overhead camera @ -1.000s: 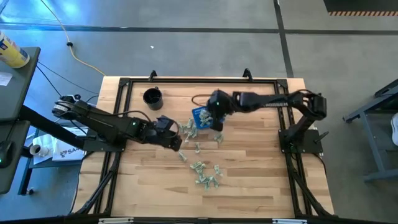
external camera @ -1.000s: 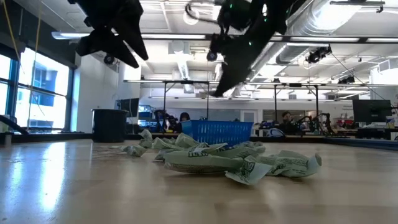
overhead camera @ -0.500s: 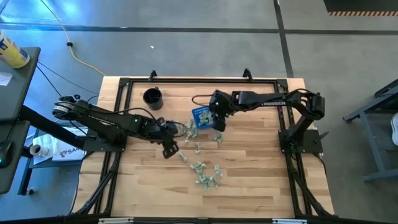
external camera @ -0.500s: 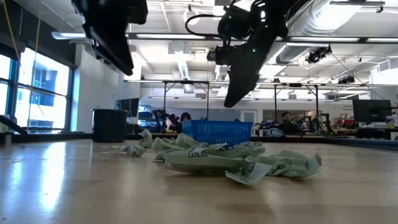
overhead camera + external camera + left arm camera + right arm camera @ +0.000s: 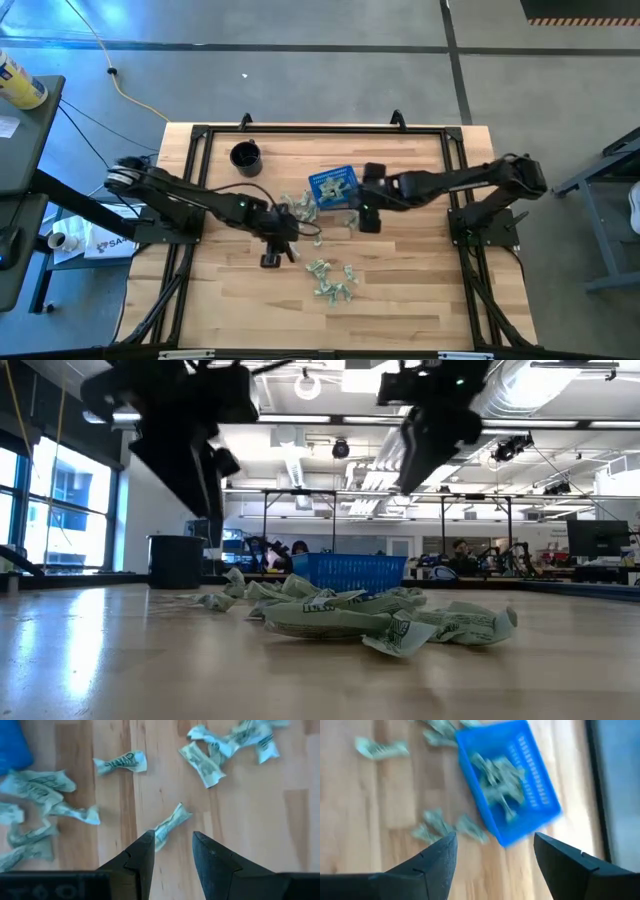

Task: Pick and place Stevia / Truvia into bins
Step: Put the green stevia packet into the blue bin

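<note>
Pale green Stevia / Truvia packets lie flat on the wooden table: a cluster [image 5: 335,280] toward the near edge, and others [image 5: 303,208] beside the blue bin [image 5: 333,186]. More packets lie inside the bin [image 5: 507,780]. My left gripper [image 5: 174,842] is open, pointing steeply down over one twisted packet [image 5: 170,825], which lies just past its fingertips. It hangs left of the near cluster [image 5: 287,248]. My right gripper [image 5: 495,855] is wide open with nothing between its fingers, above the table just right of the bin [image 5: 367,220].
A black round cup [image 5: 245,157] stands at the far left of the table. A black frame [image 5: 300,128] runs along the table's edges. Bare wood lies along the near edge [image 5: 330,325].
My right gripper has left its place over the bin, going toward the table's right edge and a little nearer. My left gripper has gone down and toward the near edge, rolling about its own axis, and now hangs over a single packet. The packets and bin have stayed put.
</note>
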Tool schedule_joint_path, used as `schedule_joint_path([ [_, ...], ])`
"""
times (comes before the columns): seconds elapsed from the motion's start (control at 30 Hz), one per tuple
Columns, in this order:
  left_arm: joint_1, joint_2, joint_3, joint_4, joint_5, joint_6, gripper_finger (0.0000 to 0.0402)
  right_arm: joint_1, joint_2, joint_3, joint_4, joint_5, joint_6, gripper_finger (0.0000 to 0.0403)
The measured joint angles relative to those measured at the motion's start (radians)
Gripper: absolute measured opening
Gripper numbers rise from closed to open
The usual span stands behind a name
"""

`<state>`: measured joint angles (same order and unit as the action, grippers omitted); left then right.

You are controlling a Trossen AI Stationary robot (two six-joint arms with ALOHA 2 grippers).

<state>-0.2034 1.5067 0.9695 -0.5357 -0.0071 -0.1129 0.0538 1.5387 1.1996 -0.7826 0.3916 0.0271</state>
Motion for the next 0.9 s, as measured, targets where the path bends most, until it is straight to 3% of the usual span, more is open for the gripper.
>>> schedule_joint_path([
  [0.13, 0.000, 0.052, 0.000, 0.000, 0.013, 0.055, 0.0168, 0.058, -0.076, -0.041, -0.089, 0.077, 0.137, 0.0253],
  [0.47, 0.000, 0.087, 0.000, 0.055, 0.030, 0.272, 0.0168, 0.124, -0.225, -0.228, -0.117, 0.071, 0.473, 0.0253],
  [0.7, 0.000, 0.126, 0.000, 0.073, 0.019, 0.348, 0.0169, 0.151, -0.243, -0.289, -0.111, 0.063, 0.532, 0.0255],
  [0.9, 0.000, 0.157, -0.001, 0.074, -0.039, 0.283, 0.0193, 0.150, -0.244, -0.292, -0.107, 0.062, 0.542, 0.0255],
])
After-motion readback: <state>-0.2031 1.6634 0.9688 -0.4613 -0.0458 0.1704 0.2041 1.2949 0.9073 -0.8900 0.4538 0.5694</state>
